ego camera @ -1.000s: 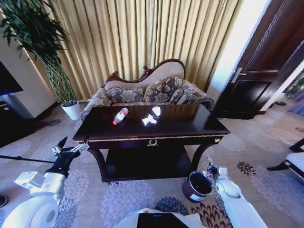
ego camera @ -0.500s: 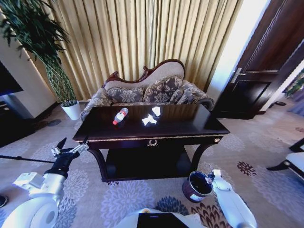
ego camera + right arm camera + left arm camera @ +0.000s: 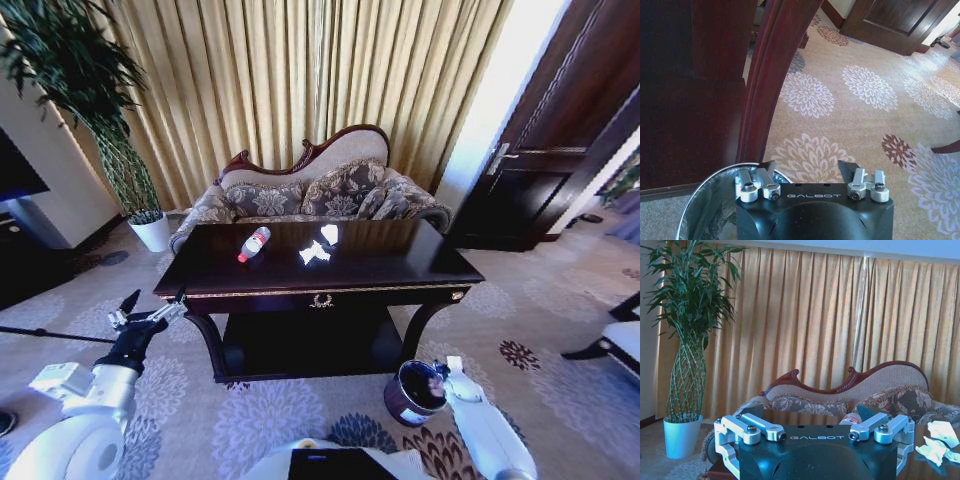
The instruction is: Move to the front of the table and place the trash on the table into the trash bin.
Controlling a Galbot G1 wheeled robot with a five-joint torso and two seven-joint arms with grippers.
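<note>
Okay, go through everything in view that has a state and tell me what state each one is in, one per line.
bottle: lying on its side on the table, cap on
paper scraps: crumpled, on the tabletop
trash bin: upright on the carpet, open top
left gripper: open, empty, raised by the table's left corner
right gripper: open, empty, over the bin's rim
door: open
curtains: drawn

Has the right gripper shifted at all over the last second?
Yes. The right gripper has moved down, now at the trash bin rim.

"GALBOT" printed on left gripper [image 3: 810, 427] body and right gripper [image 3: 807, 172] body, just behind the jaws.
</note>
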